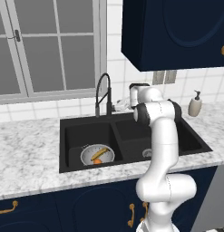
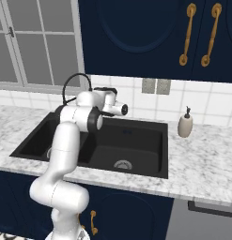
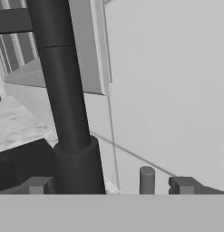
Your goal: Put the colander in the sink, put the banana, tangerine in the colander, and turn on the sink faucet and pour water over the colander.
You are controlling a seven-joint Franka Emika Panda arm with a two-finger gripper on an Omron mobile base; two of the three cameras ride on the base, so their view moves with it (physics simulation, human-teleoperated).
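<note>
Colander [image 1: 97, 154] sits in left basin of sink [image 1: 68, 131], banana [image 1: 100, 152] and tangerine [image 1: 98, 161] inside. Gripper [image 3: 110, 186] open, empty, faucet [image 3: 63, 99] at 11 o'clock, likely lining up for lever.

- The left base view looks from behind the arm's left, forward and down across the marble counter [image 1: 27, 154] onto the sink [image 1: 86, 129], with the window behind its back edge.
- The right base view looks from behind the arm's right, forward and down, and faces the sink's [image 2: 136, 140] right basin and the counter's [image 2: 202, 164] right end.
- Both base views share the sink, the sink faucet [image 1: 103, 93] at its back edge, the soap dispenser [image 1: 195, 104] and the tiled wall.
- The hand view sits very near the sink faucet's [image 3: 63, 90] black column, and looks along the gripper [image 3: 109, 186] towards the wall and window.
</note>
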